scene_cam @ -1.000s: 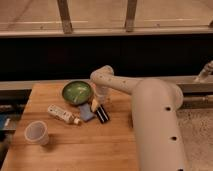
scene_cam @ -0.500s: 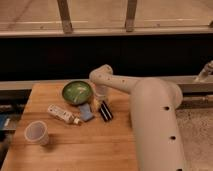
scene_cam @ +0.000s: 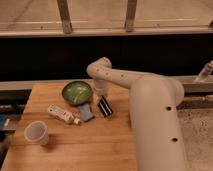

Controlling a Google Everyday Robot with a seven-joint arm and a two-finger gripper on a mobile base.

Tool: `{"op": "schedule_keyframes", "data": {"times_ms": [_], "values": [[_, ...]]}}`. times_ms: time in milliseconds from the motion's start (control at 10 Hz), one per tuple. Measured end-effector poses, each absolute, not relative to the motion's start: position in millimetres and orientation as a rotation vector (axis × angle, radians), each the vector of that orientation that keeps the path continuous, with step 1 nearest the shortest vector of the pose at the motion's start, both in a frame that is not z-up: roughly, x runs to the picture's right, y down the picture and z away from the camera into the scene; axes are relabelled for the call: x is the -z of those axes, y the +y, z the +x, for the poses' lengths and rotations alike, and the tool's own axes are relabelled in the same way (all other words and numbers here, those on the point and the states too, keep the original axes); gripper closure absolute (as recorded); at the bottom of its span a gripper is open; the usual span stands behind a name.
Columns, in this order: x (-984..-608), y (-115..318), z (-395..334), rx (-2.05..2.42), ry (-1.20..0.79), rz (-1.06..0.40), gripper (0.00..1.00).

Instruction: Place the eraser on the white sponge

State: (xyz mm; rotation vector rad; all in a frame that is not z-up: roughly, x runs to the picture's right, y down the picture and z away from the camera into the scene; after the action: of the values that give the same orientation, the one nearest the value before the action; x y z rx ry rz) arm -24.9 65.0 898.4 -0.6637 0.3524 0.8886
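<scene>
Pincer [scene_cam: 101, 94] of a pale robot arm [scene_cam: 150, 100] hung low over a wooden bench [scene_cam: 100, 145], its fingers closed on the eraser. The eraser [scene_cam: 105, 107], a black block with a pale stripe, hung clear of the bench just below and in front of the pincer, with its far end right at the fingertips. The pincer pinched that end. The white sponge [scene_cam: 86, 112], a bluish-grey pad, lay down and to the left of the pincer, close beside the eraser, which was not resting on it. A green bowl [scene_cam: 76, 92] sat just left of the pincer. A white tube-shaped bottle [scene_cam: 62, 114] lay on its side further left, past the sponge. A clear plastic cup [scene_cam: 36, 133] stood upright well away, near the bench's front left corner. The arm curved off to the right of the pincer into a thick pale column.
</scene>
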Motion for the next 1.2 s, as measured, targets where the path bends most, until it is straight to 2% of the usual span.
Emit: {"op": "schedule_keyframes", "data": {"times_ms": [500,800,1200], "values": [[-865.7,54.7,-51.6,-0.809,0.323,-0.68,0.93],[-837.4,68.0,-69.7,-0.754,0.334,-0.695,0.93],[-830.9,85.1,-81.4,-0.717,0.342,-0.732,0.93]]}}
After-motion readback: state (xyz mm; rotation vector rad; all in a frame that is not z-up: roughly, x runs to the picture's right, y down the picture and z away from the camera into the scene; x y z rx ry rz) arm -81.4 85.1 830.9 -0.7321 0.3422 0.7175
